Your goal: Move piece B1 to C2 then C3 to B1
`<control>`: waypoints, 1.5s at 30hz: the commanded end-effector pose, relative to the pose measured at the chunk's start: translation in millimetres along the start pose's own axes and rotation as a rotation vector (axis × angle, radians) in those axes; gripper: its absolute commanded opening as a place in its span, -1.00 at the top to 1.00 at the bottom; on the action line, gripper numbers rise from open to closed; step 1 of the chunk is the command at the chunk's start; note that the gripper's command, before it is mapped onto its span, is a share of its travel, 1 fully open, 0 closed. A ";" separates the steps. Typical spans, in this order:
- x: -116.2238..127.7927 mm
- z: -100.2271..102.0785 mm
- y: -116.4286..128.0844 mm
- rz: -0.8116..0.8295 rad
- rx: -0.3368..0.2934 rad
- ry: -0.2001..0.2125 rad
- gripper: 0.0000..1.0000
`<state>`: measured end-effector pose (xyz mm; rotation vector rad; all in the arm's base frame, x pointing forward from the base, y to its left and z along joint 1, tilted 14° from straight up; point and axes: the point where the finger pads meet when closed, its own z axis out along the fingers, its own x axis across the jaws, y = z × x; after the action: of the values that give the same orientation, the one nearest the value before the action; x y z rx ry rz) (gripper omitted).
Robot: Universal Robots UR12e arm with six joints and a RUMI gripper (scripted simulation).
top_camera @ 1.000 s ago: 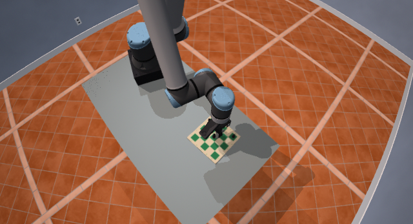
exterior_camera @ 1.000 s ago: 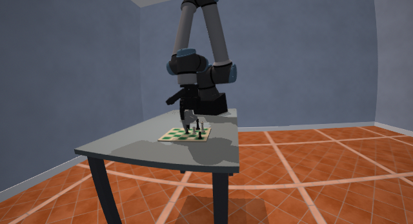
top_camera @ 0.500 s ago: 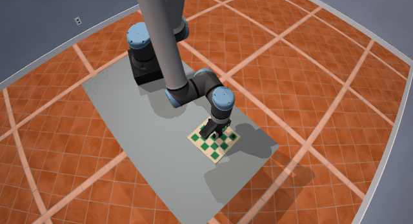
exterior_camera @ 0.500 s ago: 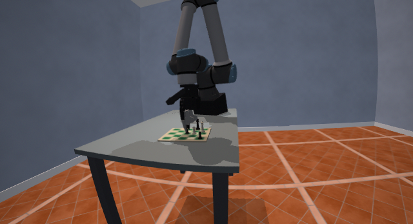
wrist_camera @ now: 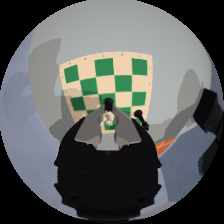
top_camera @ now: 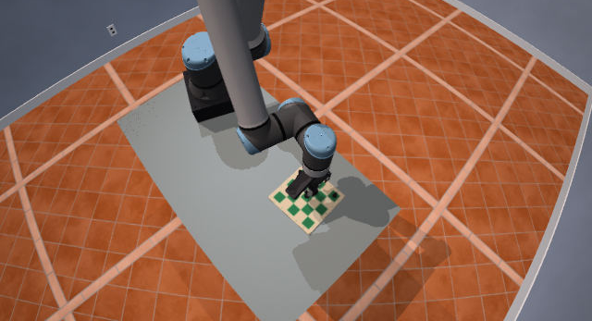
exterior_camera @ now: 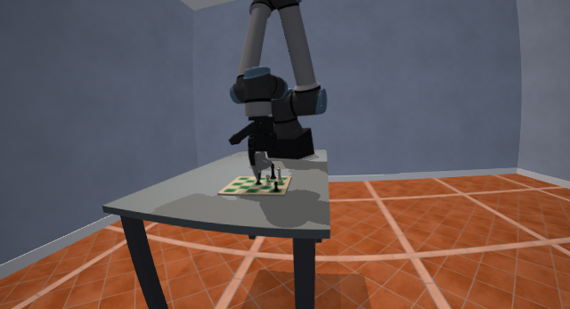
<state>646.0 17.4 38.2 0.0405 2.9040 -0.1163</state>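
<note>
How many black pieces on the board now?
3: black piece in the gripper, tall black piece behind it, small black piece at the board's near edge. The arm may hide others.
</note>
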 end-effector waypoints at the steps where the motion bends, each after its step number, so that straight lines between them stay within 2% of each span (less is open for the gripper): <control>1: -0.6 -0.5 0.0 0.000 0.000 -0.001 1.00; 34: -0.6 -1.8 0.0 0.000 0.000 -0.001 1.00; 40: -0.6 -13.4 0.0 0.000 0.000 -0.001 1.00; 45: -0.5 -44.8 0.0 0.000 0.000 -0.001 1.00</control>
<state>641.1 19.2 58.6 0.0405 2.9038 -0.1164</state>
